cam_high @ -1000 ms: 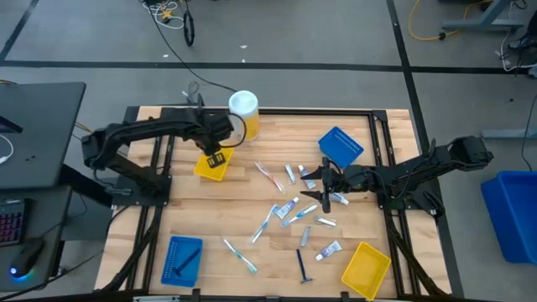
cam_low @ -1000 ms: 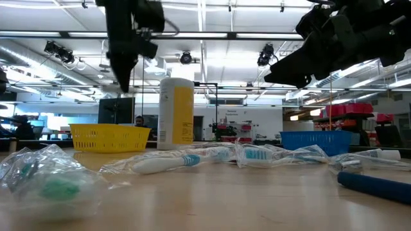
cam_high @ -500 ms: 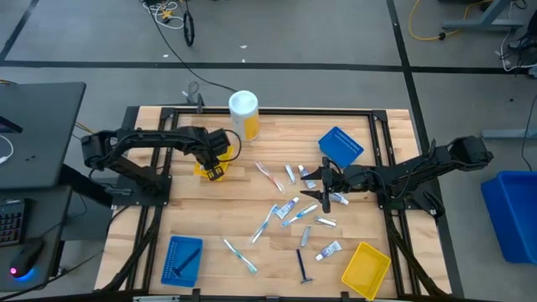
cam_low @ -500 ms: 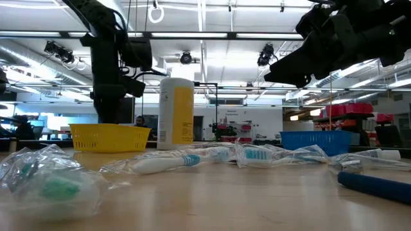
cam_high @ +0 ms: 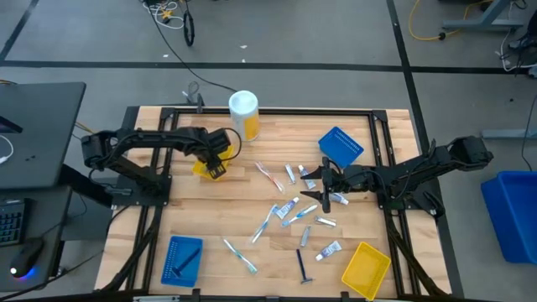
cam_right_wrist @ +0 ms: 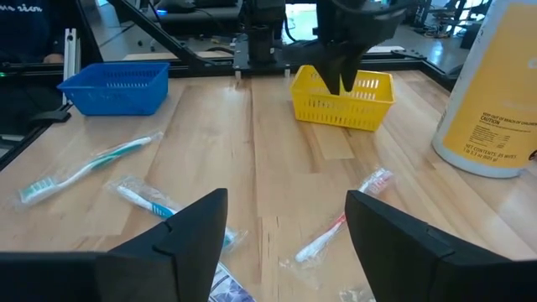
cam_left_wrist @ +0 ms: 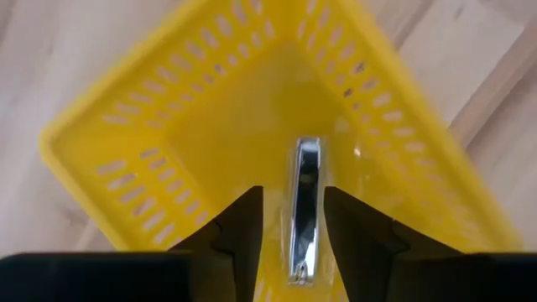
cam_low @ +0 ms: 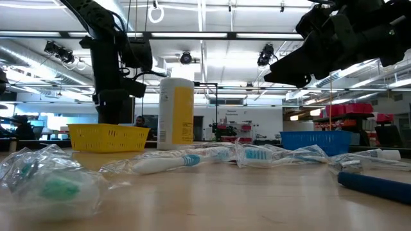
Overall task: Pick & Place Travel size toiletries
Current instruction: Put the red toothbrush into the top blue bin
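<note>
My left gripper [cam_left_wrist: 294, 231] stands open inside the yellow tray [cam_high: 204, 167] at the table's far left, pointing down. A small shiny metal item [cam_left_wrist: 305, 205] lies on the tray's floor between its fingers, with a gap on each side. The other travel size toiletries lie scattered mid-table: toothbrushes [cam_high: 267, 174] [cam_high: 240, 255], small white tubes [cam_high: 329, 250] and a dark razor [cam_high: 302, 266]. My right gripper [cam_high: 312, 186] hangs open above them, nearly level, with nothing between its fingers [cam_right_wrist: 285, 210].
A tall yellow canister with a white lid [cam_high: 244, 115] stands just beyond the left tray. There is a blue tray [cam_high: 341, 146] at the far right, another blue tray [cam_high: 181, 258] at the near left, and a second yellow tray [cam_high: 367, 270] at the near right.
My left gripper has come straight down from above the yellow tray until its fingers are inside it. Its fingers have then parted, and the metal item now lies on the tray floor. My right arm has kept still.
</note>
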